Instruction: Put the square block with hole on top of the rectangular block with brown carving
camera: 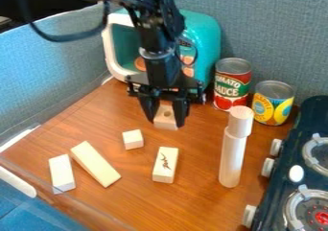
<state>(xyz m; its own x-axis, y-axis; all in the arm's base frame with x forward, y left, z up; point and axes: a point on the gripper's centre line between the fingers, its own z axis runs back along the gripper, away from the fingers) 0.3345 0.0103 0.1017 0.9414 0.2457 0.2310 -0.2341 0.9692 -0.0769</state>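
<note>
Five pale wooden blocks are spread over a brown wood-grain table, one of them, a squarish block with a round hole in its face, between the fingers of the black two-finger gripper. The fingers stand parted by about the block's width, one on each side, and appear to have hold of it; whether its underside touches the table, I cannot tell. Nearer the camera lies the white rectangular block with a brown carving, its carved face up, apart from the holed block. To its left are a small white cube, a long cream block and a shorter white block. On the right stands a tall white cylinder topped by a shorter pale one, near a red-and-green can, a yellow-and-blue can and a dark toy stove. Behind the arm sits a rounded teal toy appliance.
</note>
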